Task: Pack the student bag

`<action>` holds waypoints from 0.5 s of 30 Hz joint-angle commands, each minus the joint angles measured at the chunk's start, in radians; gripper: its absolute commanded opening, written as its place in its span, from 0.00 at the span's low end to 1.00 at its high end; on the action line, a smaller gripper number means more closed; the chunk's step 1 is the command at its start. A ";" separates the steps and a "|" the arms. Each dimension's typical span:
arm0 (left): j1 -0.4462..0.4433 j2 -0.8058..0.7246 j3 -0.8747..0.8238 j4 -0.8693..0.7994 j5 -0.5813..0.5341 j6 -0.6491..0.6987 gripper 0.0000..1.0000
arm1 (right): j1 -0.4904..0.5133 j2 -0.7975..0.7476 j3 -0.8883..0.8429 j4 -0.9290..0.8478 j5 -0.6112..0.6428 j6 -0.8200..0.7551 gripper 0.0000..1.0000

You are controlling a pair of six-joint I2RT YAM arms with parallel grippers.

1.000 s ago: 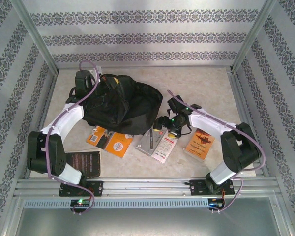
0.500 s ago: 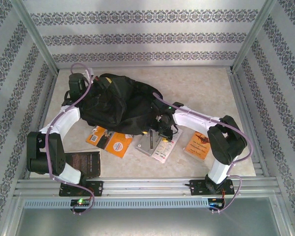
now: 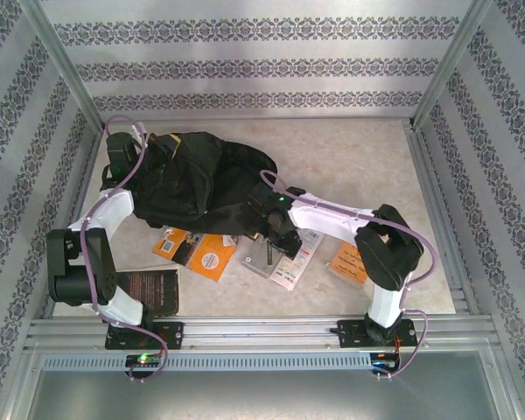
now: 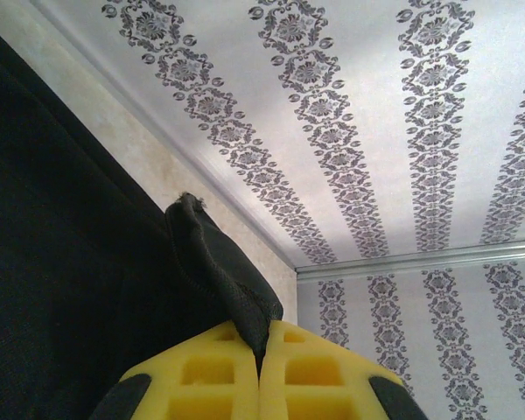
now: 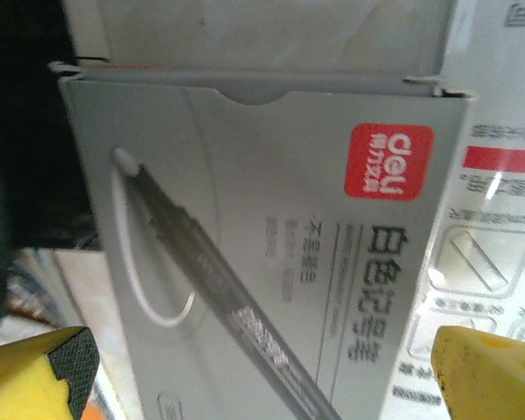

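Right wrist view looks straight down on a grey pen box [image 5: 245,227] with a red logo at one corner and a pen printed along it. The right gripper [image 5: 262,363] hangs over it, its yellow fingers [image 5: 486,372] spread as wide as they go, one off each side of the box, holding nothing. The box's long axis runs up and down that picture, so the jaws stand across its narrow width. I judge that the right way round for a pinch; what is left is to come down. In the top external view the box lies on the table [image 3: 359,157] among orange books [image 3: 197,249] and a white leaflet [image 3: 293,262], just off the near edge of the student bag [image 3: 201,179], which slumps at the far left of the table. So the bag lies up and to the left of the right fingers, close by, and the right arm is plainly the nearer one to the box. The left gripper [image 4: 261,367] sits at the bag's far-left side, fingers pressed together on a black fabric tab [image 4: 219,271] of it, probably to lift the edge. Whether the opening faces the box I cannot tell.
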 commanded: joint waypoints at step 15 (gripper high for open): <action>-0.006 0.031 0.006 0.080 0.038 -0.016 0.00 | 0.003 0.064 0.016 0.060 0.060 0.020 0.84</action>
